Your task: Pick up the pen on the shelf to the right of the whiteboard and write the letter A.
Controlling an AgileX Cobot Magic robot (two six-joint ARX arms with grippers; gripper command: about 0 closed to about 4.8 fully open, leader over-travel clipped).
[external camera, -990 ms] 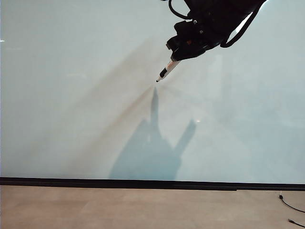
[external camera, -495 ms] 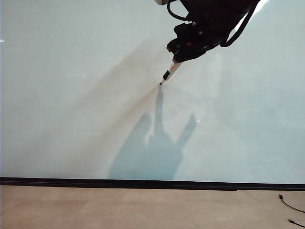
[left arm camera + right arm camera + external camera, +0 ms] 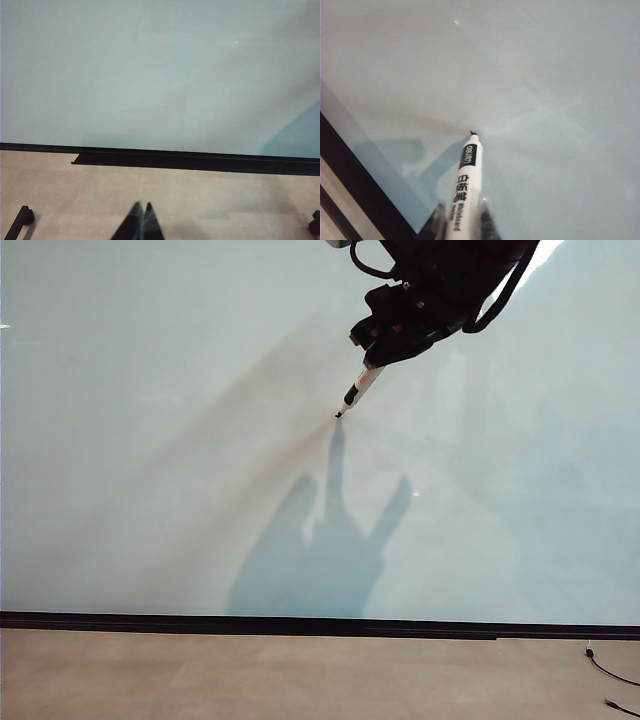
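Pen tip [image 3: 339, 415] on whiteboard [image 3: 150, 440], tiny black stroke just begun.
Right gripper [image 3: 380, 352] at 1 o'clock, clamped on pen [image 3: 464, 185]; left gripper [image 3: 141, 225] at 6 o'clock, pinched shut, over floor [image 3: 200, 200].

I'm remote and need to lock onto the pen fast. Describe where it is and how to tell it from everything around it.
Find the whiteboard, the pale glossy surface filling the exterior view. High up, right of centre, the black right gripper is shut on the pen, which slants down-left with its tip at the board. It is the only slim whitish thing there, with a dark band near its small black tip.
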